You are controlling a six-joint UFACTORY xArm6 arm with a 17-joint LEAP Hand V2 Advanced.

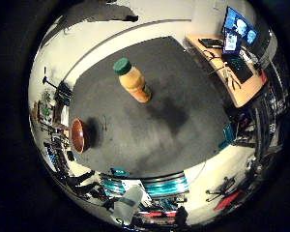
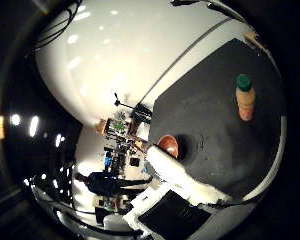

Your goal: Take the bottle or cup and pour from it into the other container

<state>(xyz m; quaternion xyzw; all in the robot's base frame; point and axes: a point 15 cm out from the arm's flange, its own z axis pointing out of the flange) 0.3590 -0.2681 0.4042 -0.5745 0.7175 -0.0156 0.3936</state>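
An orange juice bottle [image 1: 134, 82] with a green cap stands upright on the dark grey table mat [image 1: 183, 96], well away from the palm. A brown bowl [image 1: 79, 135] sits on the mat near its edge, apart from the bottle. Both are also in the thumb side view: the bottle [image 2: 245, 100] and the bowl [image 2: 168, 145]. My right hand [image 2: 177, 177] shows as a white finger and a black and white body reaching in beside the bowl's side of the mat. It hovers above the table and holds nothing. The finger that shows looks straight.
A wooden desk [image 1: 241, 89] with monitors and a keyboard stands past the mat's far side. Shelves and cluttered equipment [image 1: 53, 116] lie beyond the bowl's edge of the mat. White wall [image 2: 115, 55] rises behind the table.
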